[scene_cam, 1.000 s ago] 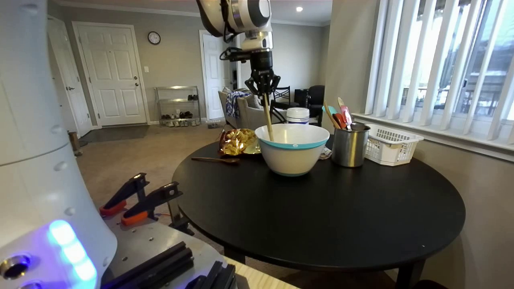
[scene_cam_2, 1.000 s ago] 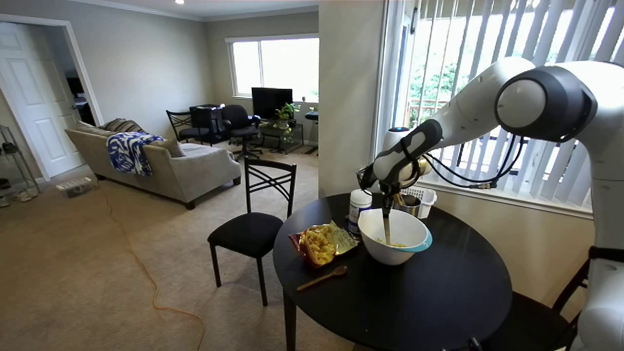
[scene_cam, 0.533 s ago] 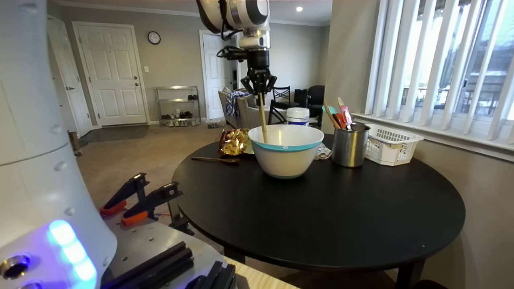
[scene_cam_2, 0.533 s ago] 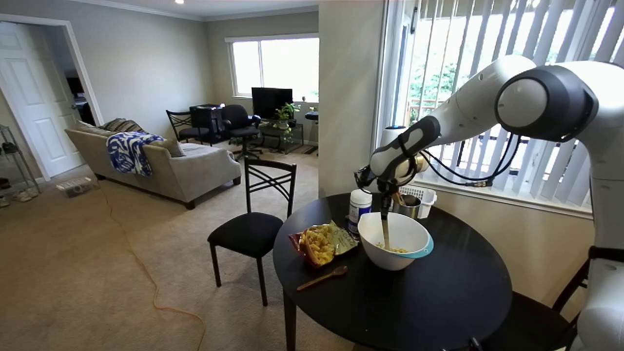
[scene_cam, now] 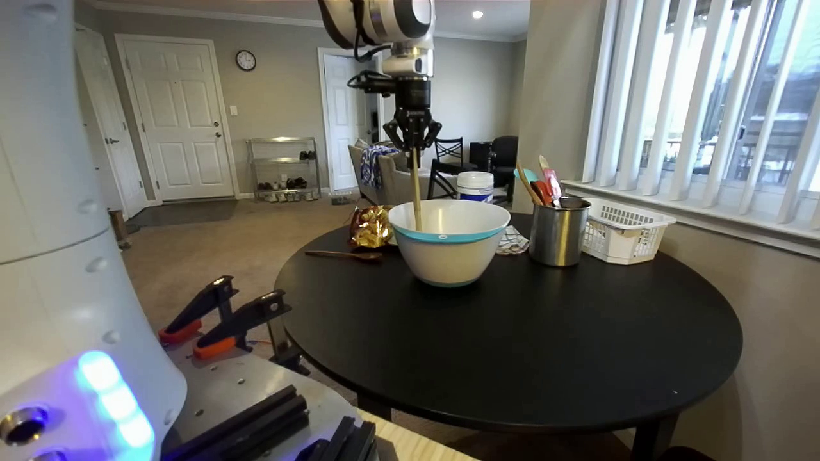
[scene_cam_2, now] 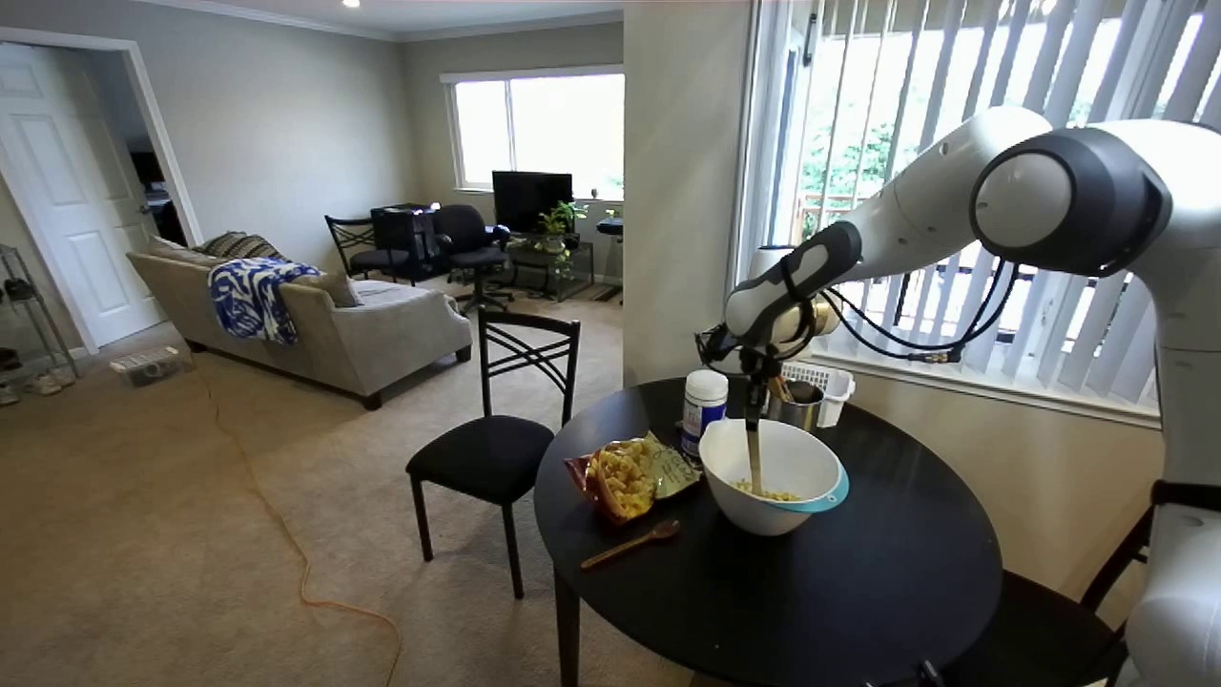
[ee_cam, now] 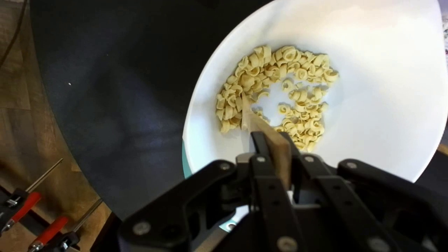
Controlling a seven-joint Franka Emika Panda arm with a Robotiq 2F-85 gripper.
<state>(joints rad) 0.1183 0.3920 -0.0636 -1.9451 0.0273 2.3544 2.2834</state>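
My gripper [scene_cam: 414,157] is shut on a pale wooden utensil [scene_cam: 417,195], which stands nearly upright with its lower end inside a white bowl [scene_cam: 448,259] with a teal rim. In the wrist view the gripper [ee_cam: 273,136] has the utensil [ee_cam: 259,124] between its fingers. The utensil's tip is among curly yellow pasta [ee_cam: 302,119] on the floor of the bowl [ee_cam: 378,108], near the bowl's wall. In an exterior view the gripper [scene_cam_2: 754,420] is above the bowl [scene_cam_2: 763,520], and some pasta [scene_cam_2: 777,495] shows inside it.
On the round black table [scene_cam_2: 858,601] are an open bag of yellow pieces [scene_cam_2: 625,479], a wooden spoon [scene_cam_2: 631,545], a white canister [scene_cam_2: 704,412], a steel pot of utensils [scene_cam: 559,235], a white basket [scene_cam: 624,235] and a cloth [scene_cam: 512,242]. A black chair [scene_cam_2: 486,458] stands beside the table.
The bowl has slid a little across the table, left and nearer the camera in an exterior view. The gripper and utensil have shifted the same way, mostly in the first half second.
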